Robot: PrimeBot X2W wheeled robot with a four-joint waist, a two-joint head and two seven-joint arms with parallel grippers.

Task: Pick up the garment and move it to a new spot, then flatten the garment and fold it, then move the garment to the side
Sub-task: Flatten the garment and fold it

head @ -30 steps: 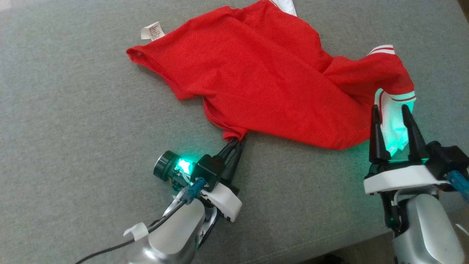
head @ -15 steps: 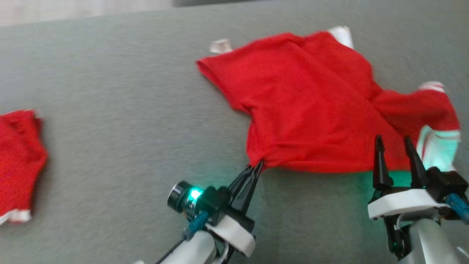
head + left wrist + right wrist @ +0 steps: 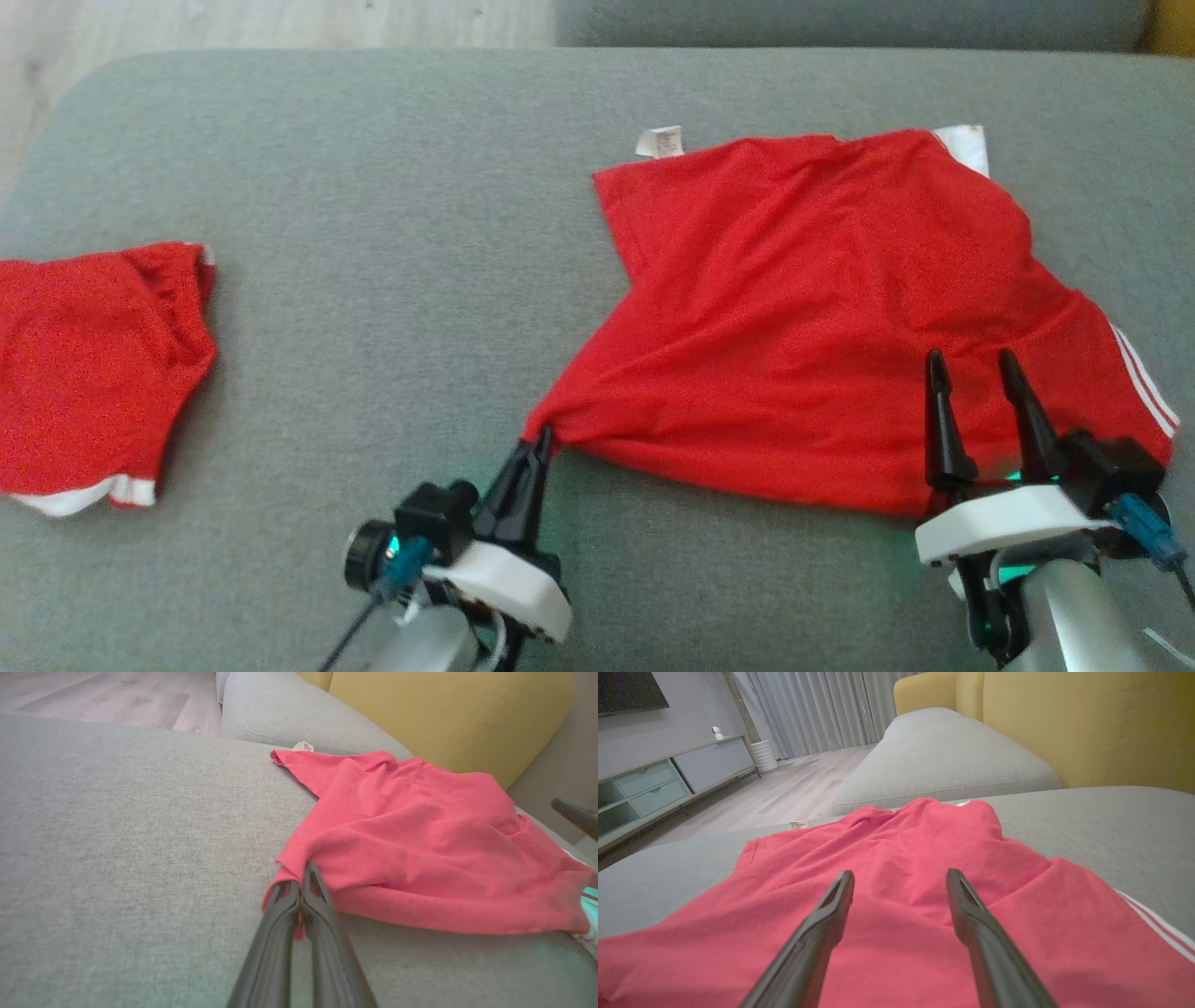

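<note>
The garment (image 3: 822, 317) is a red shirt with white-striped trim, lying rumpled on the right half of the grey sofa cushion (image 3: 392, 243). My left gripper (image 3: 543, 439) is shut on the shirt's near-left corner, pulling it into a point; the left wrist view shows the garment (image 3: 420, 840) pinched between the shut left gripper (image 3: 299, 882). My right gripper (image 3: 971, 364) stands open above the shirt's near-right part, nothing between its fingers. In the right wrist view the open right gripper (image 3: 900, 877) hovers over the garment (image 3: 901, 868).
A second red garment (image 3: 84, 364) with white trim lies at the cushion's left edge. Another grey cushion (image 3: 943, 760) and a yellow backrest (image 3: 1087, 723) stand beyond. Wooden floor (image 3: 233, 23) lies past the far left edge.
The head camera has shifted, bringing the second red garment into view. The left gripper has closed fully on the shirt's corner and drawn it left, spreading the shirt; the right gripper stays open.
</note>
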